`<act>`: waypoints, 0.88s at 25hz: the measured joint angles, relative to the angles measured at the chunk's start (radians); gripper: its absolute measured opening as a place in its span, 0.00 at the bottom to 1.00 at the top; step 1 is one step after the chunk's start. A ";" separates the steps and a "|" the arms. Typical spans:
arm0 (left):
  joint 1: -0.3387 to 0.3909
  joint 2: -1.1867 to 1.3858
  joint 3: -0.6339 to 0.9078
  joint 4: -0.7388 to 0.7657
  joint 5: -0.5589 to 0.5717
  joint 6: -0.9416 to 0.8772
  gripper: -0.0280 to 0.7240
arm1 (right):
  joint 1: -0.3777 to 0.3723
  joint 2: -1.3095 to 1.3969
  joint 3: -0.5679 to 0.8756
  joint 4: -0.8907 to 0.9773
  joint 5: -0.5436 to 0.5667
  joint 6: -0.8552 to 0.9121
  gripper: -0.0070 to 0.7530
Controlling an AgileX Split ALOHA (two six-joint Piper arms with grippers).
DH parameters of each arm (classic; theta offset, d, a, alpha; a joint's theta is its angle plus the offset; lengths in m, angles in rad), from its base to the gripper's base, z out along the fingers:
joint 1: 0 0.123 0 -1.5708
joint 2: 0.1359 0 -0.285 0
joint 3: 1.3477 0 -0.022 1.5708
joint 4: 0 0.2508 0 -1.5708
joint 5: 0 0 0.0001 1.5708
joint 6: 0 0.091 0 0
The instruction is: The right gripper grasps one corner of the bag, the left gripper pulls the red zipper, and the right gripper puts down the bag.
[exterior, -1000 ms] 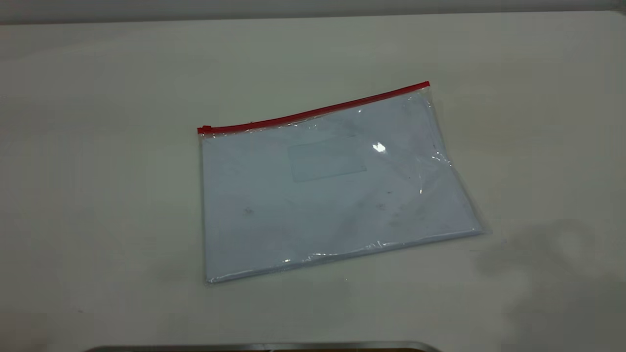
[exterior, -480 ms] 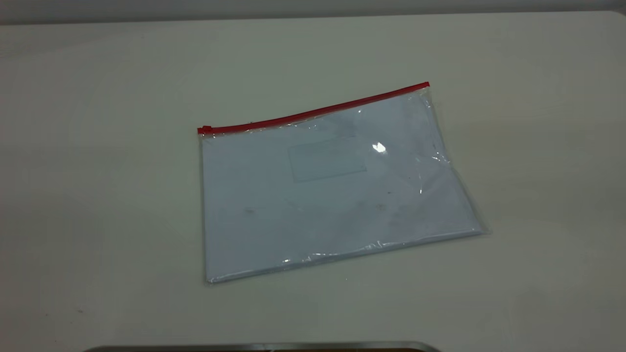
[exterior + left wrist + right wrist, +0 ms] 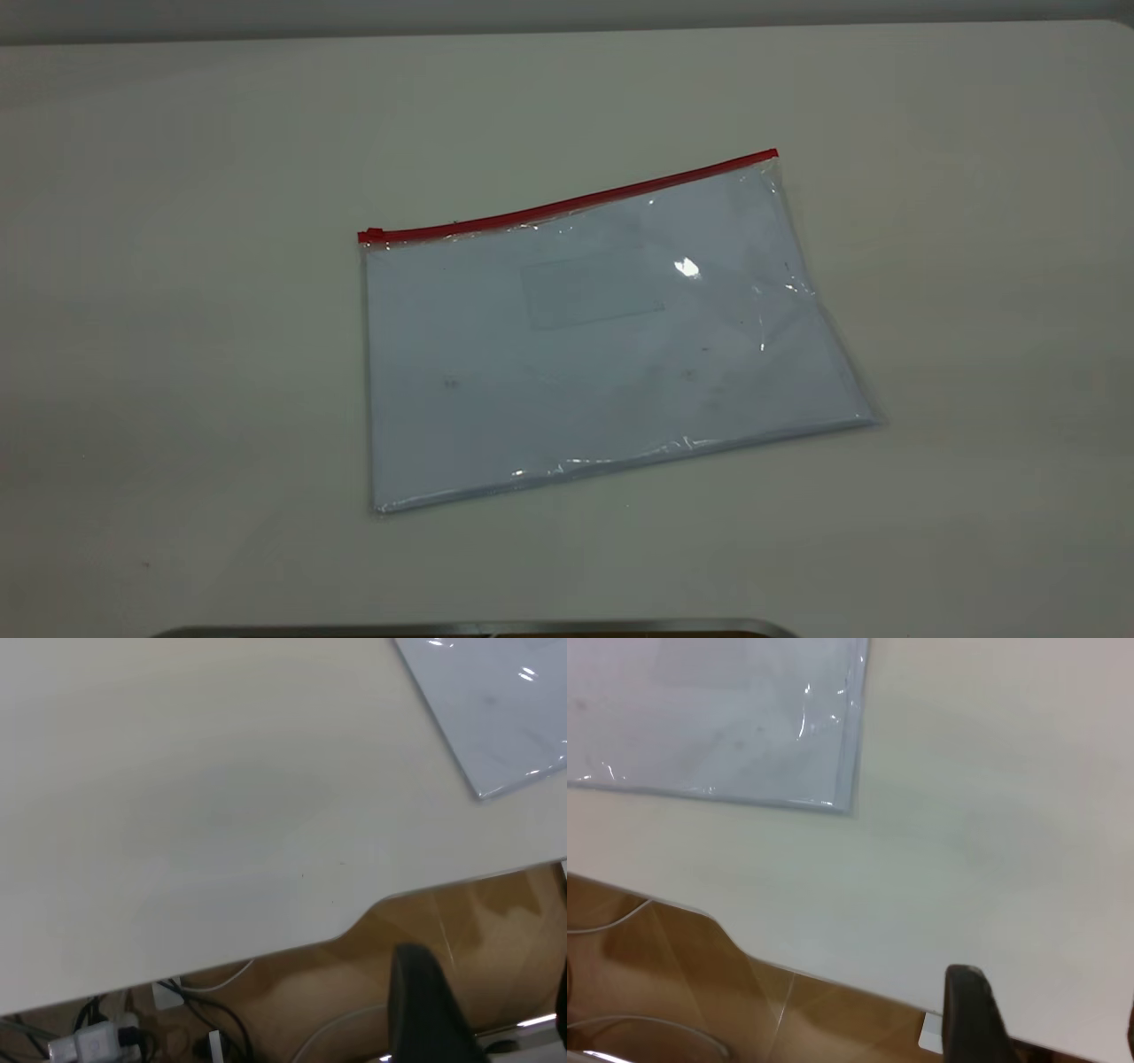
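**Exterior view: bag flat, arms off the table**

The large clear plastic bag with pale sheets lies flat mid-table, its thin red zipper along the far edge. Both grippers sit beyond the table edge nearest the bag; jaw state cannot be told.

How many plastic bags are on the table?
1. The bag lies flat near the middle of the table, its red zipper along the far edge. Nothing else is on the table that could hide another.
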 joint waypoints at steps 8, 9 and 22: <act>0.005 -0.016 0.000 -0.002 -0.003 0.000 0.60 | -0.012 -0.043 0.000 0.003 0.000 0.000 0.60; 0.019 -0.033 0.000 -0.004 -0.003 0.000 0.60 | -0.034 -0.070 0.001 0.007 0.000 0.000 0.60; 0.247 -0.198 0.000 -0.006 0.001 0.000 0.60 | -0.171 -0.238 0.001 0.022 0.010 0.000 0.60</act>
